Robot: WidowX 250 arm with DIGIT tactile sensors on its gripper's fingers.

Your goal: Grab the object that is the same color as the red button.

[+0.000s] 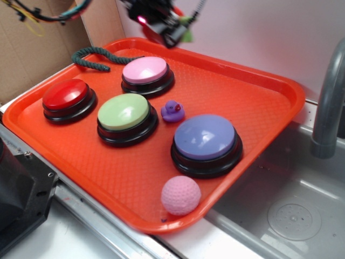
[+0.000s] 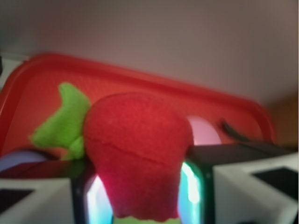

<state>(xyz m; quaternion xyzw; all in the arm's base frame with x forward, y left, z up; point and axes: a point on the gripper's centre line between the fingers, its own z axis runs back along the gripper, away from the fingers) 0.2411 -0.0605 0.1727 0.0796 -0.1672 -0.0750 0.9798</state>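
My gripper (image 1: 171, 32) hangs above the far edge of the tray, shut on the red plush strawberry (image 2: 138, 151). In the wrist view the strawberry fills the gap between the jaws, its green leafy stem (image 2: 65, 122) sticking out to the left. In the exterior view only a bit of its red body and the green stem (image 1: 187, 33) show beside the fingers. The red button (image 1: 67, 96), a glossy dome on a black base, sits at the tray's left, well below and left of my gripper.
On the red tray (image 1: 253, 124) stand a pink button (image 1: 145, 71), a green button (image 1: 124, 113) and a purple button (image 1: 205, 138). A small purple duck (image 1: 173, 111), a pink dimpled ball (image 1: 180, 195) and a dark green rope (image 1: 97, 56) also lie there. A sink with a grey faucet (image 1: 329, 97) is at right.
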